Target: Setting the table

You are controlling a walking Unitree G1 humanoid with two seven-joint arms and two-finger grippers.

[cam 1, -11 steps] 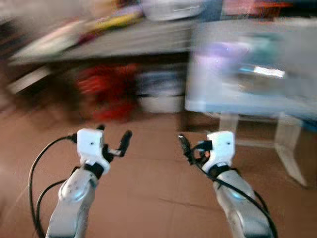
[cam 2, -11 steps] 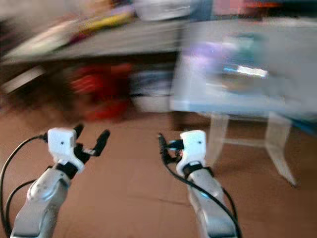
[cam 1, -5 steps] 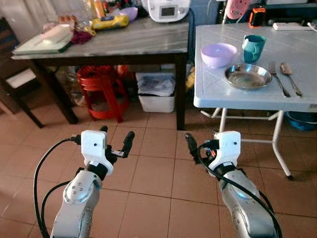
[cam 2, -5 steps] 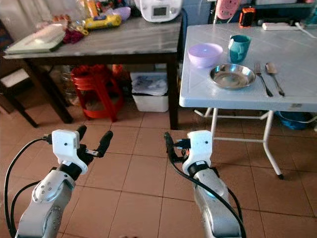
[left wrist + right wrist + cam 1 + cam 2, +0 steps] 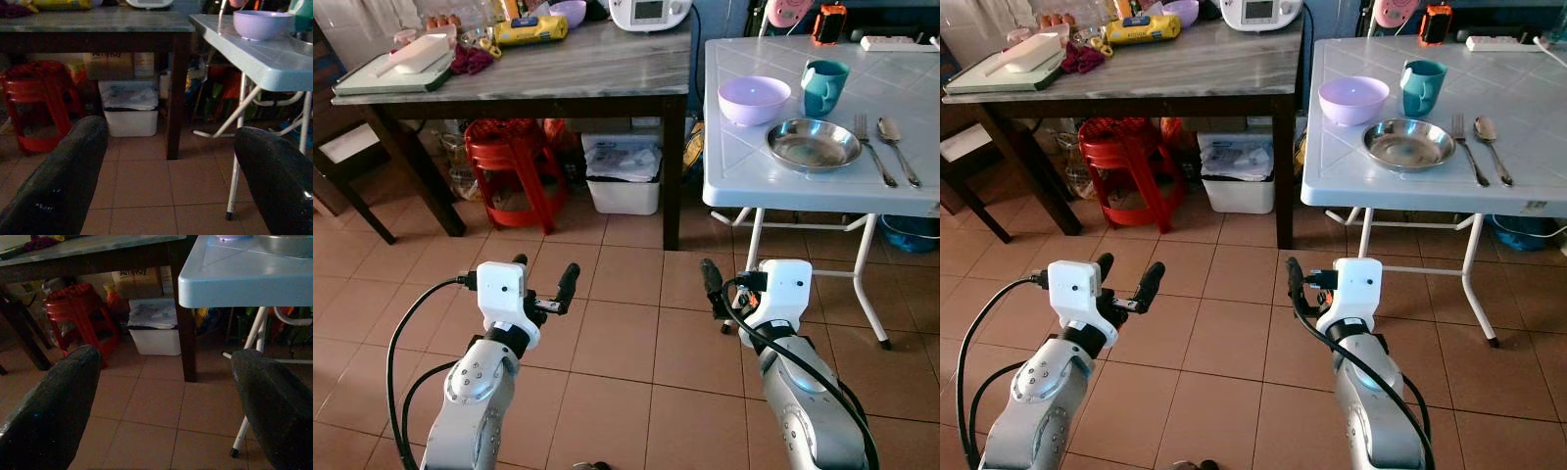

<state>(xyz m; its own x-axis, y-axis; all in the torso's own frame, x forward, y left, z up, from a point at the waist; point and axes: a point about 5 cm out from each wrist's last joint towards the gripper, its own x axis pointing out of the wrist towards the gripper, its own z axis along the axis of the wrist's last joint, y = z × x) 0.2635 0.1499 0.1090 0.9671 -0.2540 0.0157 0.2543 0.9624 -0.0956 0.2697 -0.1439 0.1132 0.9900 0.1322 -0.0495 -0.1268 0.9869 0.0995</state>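
On the white folding table (image 5: 744,191) at the right stand a purple bowl (image 5: 754,100), a teal mug (image 5: 824,86) and a steel plate (image 5: 814,144). A fork (image 5: 871,147) and a spoon (image 5: 897,147) lie beside the plate. My left gripper (image 5: 544,272) is held out over the tiled floor, open and empty. My right gripper (image 5: 164,355) is level with it, also open and empty, short of the table's near edge and about level with its top. The left wrist view looks between the fingers (image 5: 58,181) at the floor.
A dark table with a grey marble top (image 5: 558,69) stands to the left of the white one, cluttered with a tray, packets and a white appliance (image 5: 651,12). Beneath it are a red stool (image 5: 514,162) and a white bin (image 5: 625,181). A dark chair (image 5: 342,166) stands far left.
The camera swung and then steadied, going from heavy blur to sharp; the tables now sit slightly nearer. Both grippers have stayed open, the right one turning slightly.
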